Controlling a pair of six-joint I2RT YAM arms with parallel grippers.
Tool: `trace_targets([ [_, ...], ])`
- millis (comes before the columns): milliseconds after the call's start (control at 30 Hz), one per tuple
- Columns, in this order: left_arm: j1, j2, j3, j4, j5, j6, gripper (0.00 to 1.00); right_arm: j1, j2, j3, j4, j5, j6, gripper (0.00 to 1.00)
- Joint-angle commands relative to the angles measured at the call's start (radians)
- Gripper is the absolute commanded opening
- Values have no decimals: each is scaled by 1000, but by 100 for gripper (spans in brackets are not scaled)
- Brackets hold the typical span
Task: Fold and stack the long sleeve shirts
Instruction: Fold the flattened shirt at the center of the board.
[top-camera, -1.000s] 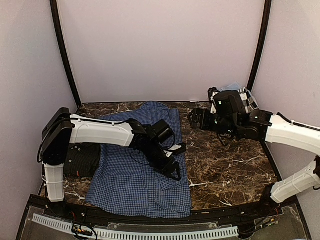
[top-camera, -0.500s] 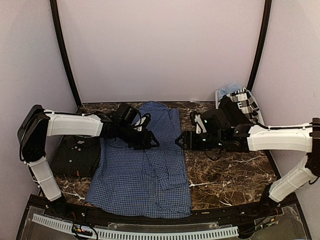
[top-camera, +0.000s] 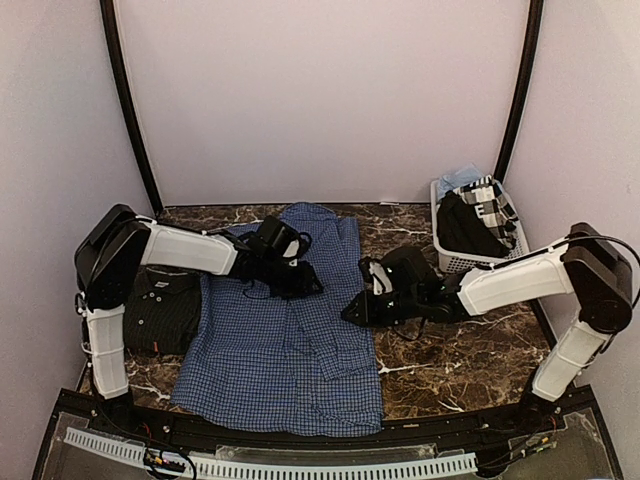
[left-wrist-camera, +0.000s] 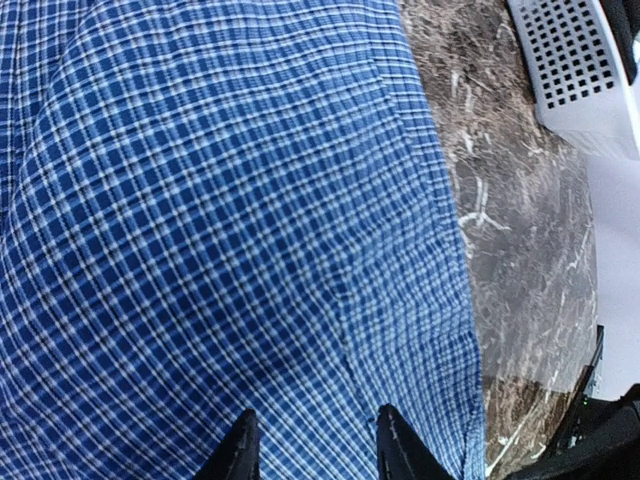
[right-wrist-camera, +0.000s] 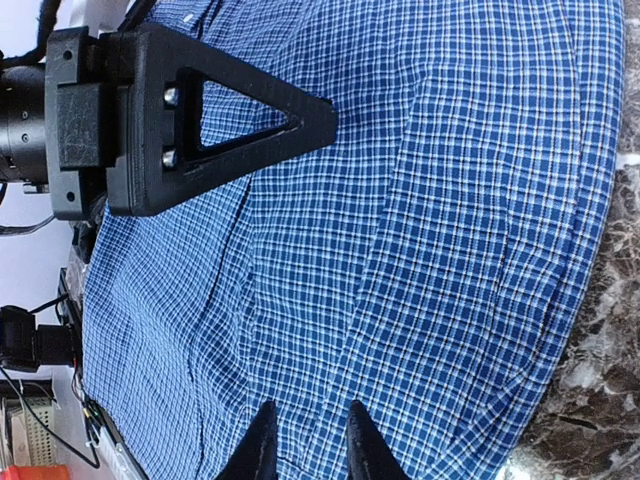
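The blue checked long sleeve shirt (top-camera: 280, 350) lies spread flat in the middle of the marble table. A near-black long sleeve shirt (top-camera: 160, 312) lies folded to its left. My left gripper (top-camera: 303, 284) hangs low over the blue shirt's upper part. In the left wrist view its fingertips (left-wrist-camera: 242, 452) stand apart over flat checked cloth (left-wrist-camera: 220, 220), gripper (left-wrist-camera: 315, 448) open. My right gripper (top-camera: 350, 312) is at the blue shirt's right edge. Its jaws stand narrowly apart over the cloth (right-wrist-camera: 440, 220), gripper (right-wrist-camera: 310, 442) open, nothing pinched that I can see.
A white slatted basket (top-camera: 448, 262) with dark and striped clothes stands at the back right, also seen as a basket (left-wrist-camera: 580, 70) corner in the left wrist view. Bare marble (top-camera: 470, 350) lies right of the shirt. The left arm's black finger (right-wrist-camera: 200, 110) shows in the right wrist view.
The right arm reached left and down to the blue shirt's right edge while its jaws narrowed. The left gripper swung from the shirt's middle to its upper part, its jaws narrowing too.
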Motion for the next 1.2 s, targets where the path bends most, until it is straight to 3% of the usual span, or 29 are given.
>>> trace_targets([
  [0, 4, 36, 44, 2, -80, -15, 38, -4, 64, -25, 115, -46, 11, 21],
  [400, -13, 193, 151, 1, -60, -76, 36, -26, 150, -117, 208, -52, 59, 15],
  [767, -85, 375, 424, -55, -30, -133, 36, -141, 23, -179, 8, -19, 6, 14],
  [1167, -123, 374, 448, -34, -75, -243, 36, -262, -152, -227, -185, 3, -97, 16],
])
